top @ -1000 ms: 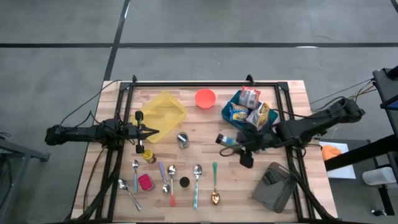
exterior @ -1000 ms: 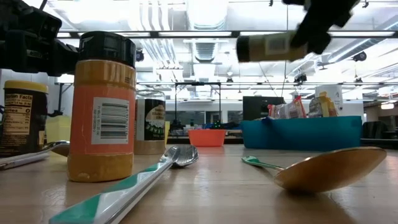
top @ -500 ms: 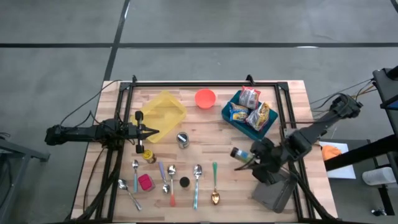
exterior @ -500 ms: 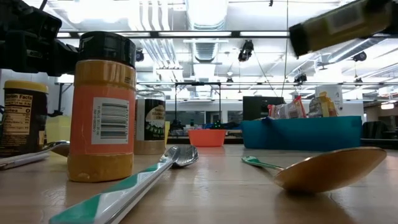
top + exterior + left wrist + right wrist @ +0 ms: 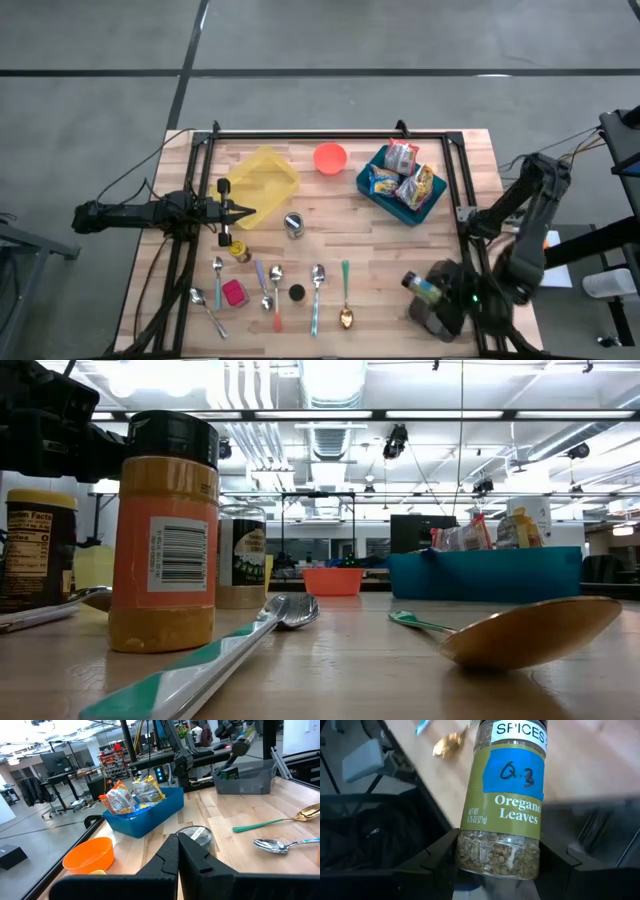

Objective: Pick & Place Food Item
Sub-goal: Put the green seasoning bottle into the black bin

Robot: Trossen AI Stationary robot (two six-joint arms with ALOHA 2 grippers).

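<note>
An oregano jar (image 5: 507, 805) with a green label and a blue sticker is held by my right gripper (image 5: 497, 860), which hangs at the table's near right corner. In the high view the jar (image 5: 418, 286) sits above the left edge of a grey bin (image 5: 437, 318). The left wrist view shows the jar (image 5: 241, 742) in the air over that bin (image 5: 245, 776). My left gripper (image 5: 245, 211) is shut and level at the table's left side, touching nothing. My right gripper pinches the jar's bottom end (image 5: 470, 851) between its two fingers (image 5: 437, 857), one on each side. The fingers slant down from the table's right, along the jar. The jar is lifted clear and tilted, its lid end (image 5: 408, 281) pointing toward the table's left.
A blue bin (image 5: 428, 208) with snack packets stands at the far right, an orange bowl (image 5: 330, 157) and a yellow container (image 5: 263, 180) at the back. A tin (image 5: 294, 225), small jars and several spoons (image 5: 317, 285) lie near the middle and front left.
My right gripper has swung from beside the blue bin toward the table's near right corner, rolling its wrist, and now hangs over the grey bin. The oregano jar went with it, turned about, and has left the low view.
</note>
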